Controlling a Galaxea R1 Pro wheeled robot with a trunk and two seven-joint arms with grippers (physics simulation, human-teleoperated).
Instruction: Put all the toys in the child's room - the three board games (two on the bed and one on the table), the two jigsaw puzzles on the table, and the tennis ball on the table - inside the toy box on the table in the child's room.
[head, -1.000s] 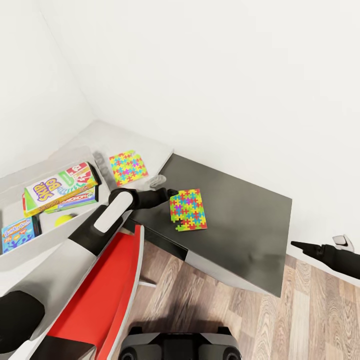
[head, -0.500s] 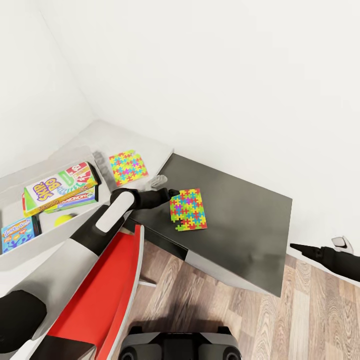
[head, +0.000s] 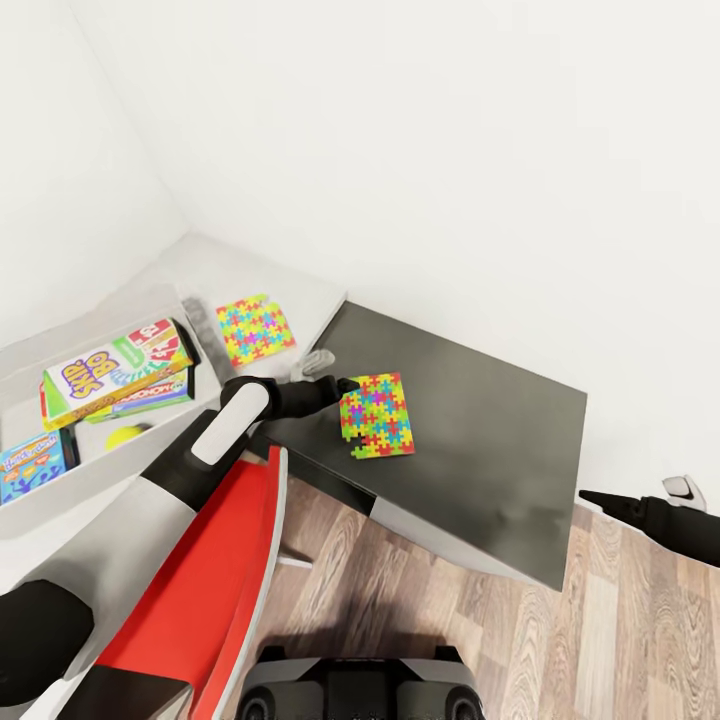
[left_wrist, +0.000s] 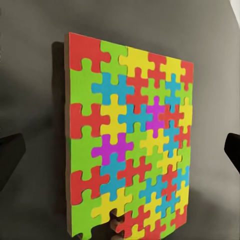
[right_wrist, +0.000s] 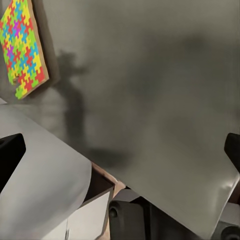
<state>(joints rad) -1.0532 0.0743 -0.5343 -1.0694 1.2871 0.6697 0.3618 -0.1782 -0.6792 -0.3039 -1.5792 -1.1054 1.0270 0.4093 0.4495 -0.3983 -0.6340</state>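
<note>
Looking down, I see the dark counter (head: 470, 440) carrying one jigsaw (head: 377, 415); the other jigsaw (head: 255, 330) lies on the pale counter (head: 300, 290) beside the toy box (head: 60, 480), which holds games (head: 105, 375) and ball (head: 126, 436). Left tool (head: 345, 384) spread wide at the jigsaw's edge; right tool (head: 595, 497) spread, well apart.

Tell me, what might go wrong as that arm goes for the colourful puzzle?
The puzzle is a thin sheet lying flat on the dark side table, so the left gripper, whose fingers are spread wide, may slide it instead of lifting it. It is made of interlocking pieces, with one gap already at an edge, so a clumsy pinch might loosen more.
</note>
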